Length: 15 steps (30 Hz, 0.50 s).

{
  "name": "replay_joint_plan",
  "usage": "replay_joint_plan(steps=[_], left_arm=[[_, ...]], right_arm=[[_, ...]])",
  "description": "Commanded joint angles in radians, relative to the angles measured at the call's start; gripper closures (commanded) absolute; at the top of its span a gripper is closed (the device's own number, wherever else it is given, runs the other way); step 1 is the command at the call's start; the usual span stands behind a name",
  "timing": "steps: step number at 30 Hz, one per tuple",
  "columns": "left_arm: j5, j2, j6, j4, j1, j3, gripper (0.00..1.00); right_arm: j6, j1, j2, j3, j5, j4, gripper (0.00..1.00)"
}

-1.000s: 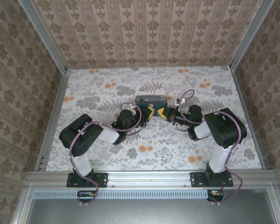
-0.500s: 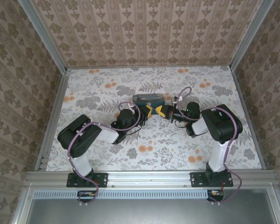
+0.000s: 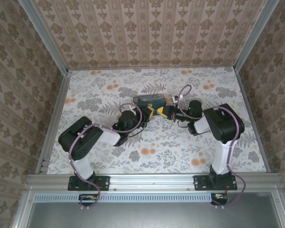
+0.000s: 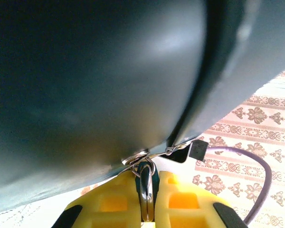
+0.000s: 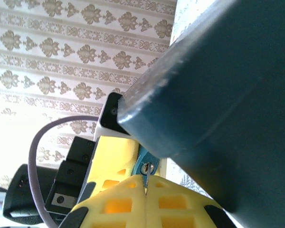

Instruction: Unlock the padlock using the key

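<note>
The small teal padlock [image 4: 147, 192] hangs by its thin metal shackle from the hasp ring of a dark-blue box [image 4: 95, 71]. My left gripper [image 4: 148, 183] is shut on it, its yellow fingers pressing either side. In the right wrist view the padlock [image 5: 143, 159] shows its keyhole end. My right gripper [image 5: 146, 183] is shut on the key [image 5: 147, 175], a thin metal sliver whose tip reaches the keyhole. From above, the left gripper [image 3: 150, 113] and right gripper [image 3: 164, 112] meet nose to nose in front of the box [image 3: 149, 99].
The box sits mid-table on the floral cloth [image 3: 99, 95], with patterned walls on three sides. A purple cable [image 3: 183, 92] loops above the right wrist. The left arm's base [image 3: 80, 137] and the right arm's base [image 3: 225, 123] stand near the front rail.
The right gripper has moved left, closing the gap to the left gripper. The box and the left gripper have shifted slightly left and away. Both grippers stayed shut.
</note>
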Motion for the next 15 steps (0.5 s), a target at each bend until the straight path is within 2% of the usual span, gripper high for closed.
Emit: replay_joint_plan(steps=[1, 6, 15], left_arm=[[0.321, -0.049, -0.037, 0.224, -0.088, 0.086, 1.0], [0.356, -0.055, -0.049, 0.227, -0.086, 0.098, 1.0], [0.382, -0.061, -0.041, 0.226, -0.086, 0.104, 1.0]], right_arm=[[-0.145, 0.033, 0.033, 0.049, -0.049, -0.108, 1.0], [-0.166, 0.009, 0.051, 0.063, -0.072, -0.116, 1.0], [-0.016, -0.018, 0.125, 0.092, -0.054, -0.017, 1.0]])
